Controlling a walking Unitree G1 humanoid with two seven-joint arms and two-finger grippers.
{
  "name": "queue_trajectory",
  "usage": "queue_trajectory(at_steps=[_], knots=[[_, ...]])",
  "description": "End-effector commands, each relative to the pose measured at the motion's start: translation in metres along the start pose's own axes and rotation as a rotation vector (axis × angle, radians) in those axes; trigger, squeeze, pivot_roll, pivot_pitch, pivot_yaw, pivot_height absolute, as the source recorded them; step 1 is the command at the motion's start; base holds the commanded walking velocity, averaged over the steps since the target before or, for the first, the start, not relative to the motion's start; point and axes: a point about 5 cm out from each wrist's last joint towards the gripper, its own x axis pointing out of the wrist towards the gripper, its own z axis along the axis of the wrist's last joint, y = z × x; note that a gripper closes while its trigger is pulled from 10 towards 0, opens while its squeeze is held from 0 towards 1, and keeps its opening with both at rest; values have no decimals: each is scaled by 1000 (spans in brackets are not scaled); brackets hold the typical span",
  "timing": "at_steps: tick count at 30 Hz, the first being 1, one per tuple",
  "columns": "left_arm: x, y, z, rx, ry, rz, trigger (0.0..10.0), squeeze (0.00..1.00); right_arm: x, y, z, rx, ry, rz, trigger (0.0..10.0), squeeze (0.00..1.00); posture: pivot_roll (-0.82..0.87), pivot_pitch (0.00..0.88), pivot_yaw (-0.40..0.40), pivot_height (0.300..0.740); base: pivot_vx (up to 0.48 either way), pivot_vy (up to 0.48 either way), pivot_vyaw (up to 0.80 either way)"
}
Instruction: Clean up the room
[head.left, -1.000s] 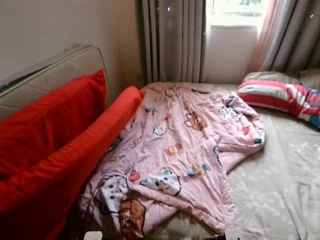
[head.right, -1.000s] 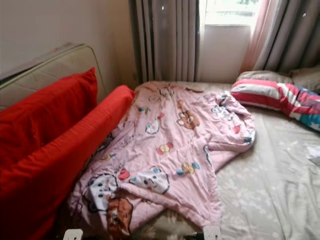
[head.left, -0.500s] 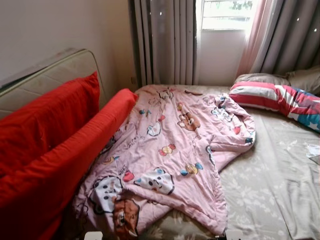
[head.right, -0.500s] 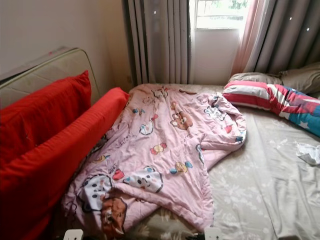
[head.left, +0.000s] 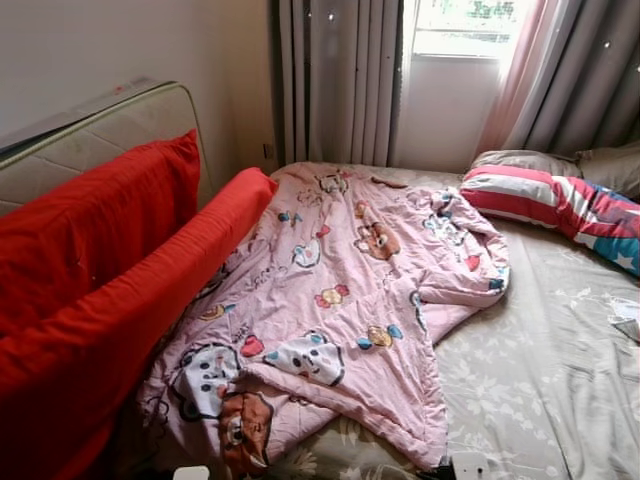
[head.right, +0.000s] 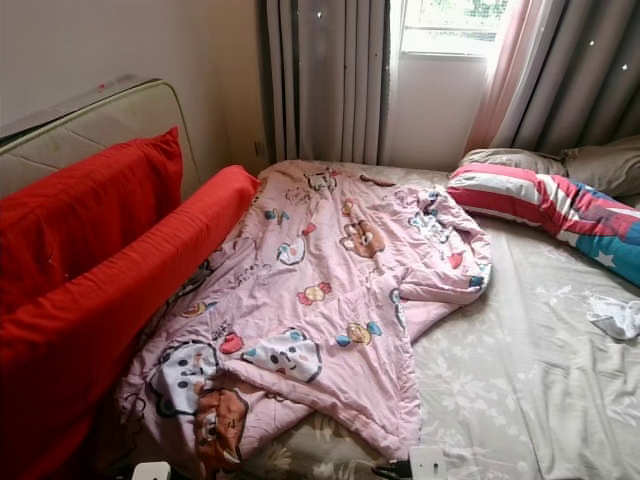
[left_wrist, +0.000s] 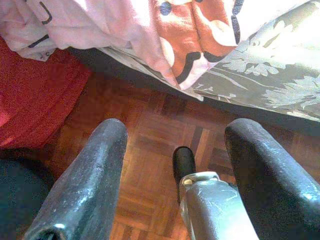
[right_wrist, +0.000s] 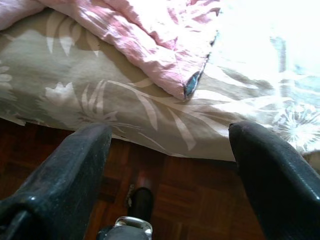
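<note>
A pink cartoon-print blanket (head.left: 340, 290) lies rumpled across the left half of the bed (head.left: 540, 380), its near corner hanging over the front edge. Two red cushions (head.left: 100, 260) lean along the bed's left side. A striped red, white and blue pillow (head.left: 560, 200) lies at the far right. My left gripper (left_wrist: 177, 132) hangs open over the parquet floor (left_wrist: 150, 165), just below the blanket's corner (left_wrist: 150, 30). My right gripper (right_wrist: 170, 135) is open too, low beside the bed's edge, with a blanket fold (right_wrist: 165, 60) ahead of it. Neither holds anything.
A padded mattress or headboard (head.left: 100, 125) stands against the left wall behind the cushions. Grey curtains (head.left: 340, 80) and a window are at the back. A grey pillow (head.right: 520, 158) and a crumpled white scrap (head.right: 615, 318) lie on the right side of the sheet.
The camera has shifted, bringing more of the bed's right side and the white scrap into view. Nothing on the bed has moved.
</note>
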Motion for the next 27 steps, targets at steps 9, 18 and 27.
queue_trajectory(at_steps=[9, 18, 27], knots=[[-2, 5, -6, -2, 15, 13, 10000, 0, 1, 1, 4, 38, -19, -12, 10000, 0, 21, 0, 11, 740, 168, 0, 0], [-2, 5, -5, 10, 13, 7, 10000, 0, 1, 1, 4, 50, -26, -18, 10000, 0, 13, 0, 20, 740, 257, 0, 0], [-2, 5, -6, 8, 16, 9, 10000, 0, 1, 2, 6, 47, -37, -16, 10000, 0, 14, 0, 15, 740, 268, 0, 0]])
